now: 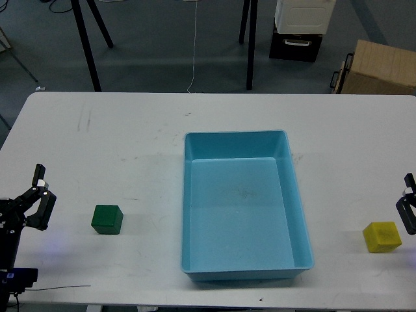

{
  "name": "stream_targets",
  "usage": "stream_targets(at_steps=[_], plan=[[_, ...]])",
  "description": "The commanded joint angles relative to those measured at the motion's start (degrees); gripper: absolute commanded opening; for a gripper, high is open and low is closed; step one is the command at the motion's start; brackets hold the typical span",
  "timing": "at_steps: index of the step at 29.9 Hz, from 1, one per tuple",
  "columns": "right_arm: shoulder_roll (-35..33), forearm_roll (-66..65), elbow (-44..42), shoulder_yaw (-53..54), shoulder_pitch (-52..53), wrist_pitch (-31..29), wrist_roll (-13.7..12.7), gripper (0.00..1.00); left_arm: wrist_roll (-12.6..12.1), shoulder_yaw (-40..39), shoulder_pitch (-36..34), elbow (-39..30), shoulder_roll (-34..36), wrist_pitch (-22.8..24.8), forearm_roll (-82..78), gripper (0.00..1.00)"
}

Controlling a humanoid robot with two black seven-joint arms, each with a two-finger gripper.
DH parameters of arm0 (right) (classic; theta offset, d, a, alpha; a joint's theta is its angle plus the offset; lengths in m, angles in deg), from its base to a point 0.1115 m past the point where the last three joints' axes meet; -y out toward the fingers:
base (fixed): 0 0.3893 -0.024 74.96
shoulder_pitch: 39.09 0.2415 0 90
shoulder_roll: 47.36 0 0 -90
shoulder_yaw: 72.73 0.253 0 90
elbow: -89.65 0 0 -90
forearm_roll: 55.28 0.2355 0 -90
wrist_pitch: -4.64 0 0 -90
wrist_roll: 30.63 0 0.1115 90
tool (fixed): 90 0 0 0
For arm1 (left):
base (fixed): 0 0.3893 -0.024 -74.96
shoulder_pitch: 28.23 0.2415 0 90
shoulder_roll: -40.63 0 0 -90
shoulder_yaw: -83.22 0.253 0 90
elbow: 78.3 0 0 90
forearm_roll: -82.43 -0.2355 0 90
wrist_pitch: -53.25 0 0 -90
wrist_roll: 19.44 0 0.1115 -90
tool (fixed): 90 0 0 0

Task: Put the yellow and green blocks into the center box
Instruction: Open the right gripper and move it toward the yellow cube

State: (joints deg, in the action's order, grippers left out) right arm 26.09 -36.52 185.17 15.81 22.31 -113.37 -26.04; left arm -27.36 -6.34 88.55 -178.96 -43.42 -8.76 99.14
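A dark green block (107, 219) sits on the white table, left of the light-blue center box (195, 146), which holds nothing. A yellow block (382, 236) rests on the table to the right of the box. My left gripper (38, 198) hovers at the left edge, open, its fingers spread with nothing between them, a short way left of the green block. My right gripper (408, 207) shows only partly at the right edge, just above and right of the yellow block; its fingers cannot be told apart.
The white table (130, 136) ends at its far edge near the top third. Beyond it stand black tripod legs (88, 45), a brown wooden cabinet (380, 68) and a black-and-white case (299, 32) on the floor.
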Motion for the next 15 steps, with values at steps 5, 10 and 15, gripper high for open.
stream_targets(at_steps=[5, 10, 15], plan=[[-0.15, -0.49, 0.72, 0.5, -0.67, 0.01, 0.07, 1.0, 0.18, -0.35, 0.21, 0.12, -0.76, 0.0, -0.01, 1.0], [-6.9, -2.24, 0.9, 2.34, 0.21, 0.01, -2.47, 1.0, -0.17, 0.0, 0.29, 0.21, -0.76, 0.0, 0.08, 1.0], [-24.55, -4.79, 0.99, 0.42, 5.39, 2.51, -4.76, 1.0, -0.35, 0.26, -0.58, 1.17, -0.67, 0.0, 0.08, 1.0]])
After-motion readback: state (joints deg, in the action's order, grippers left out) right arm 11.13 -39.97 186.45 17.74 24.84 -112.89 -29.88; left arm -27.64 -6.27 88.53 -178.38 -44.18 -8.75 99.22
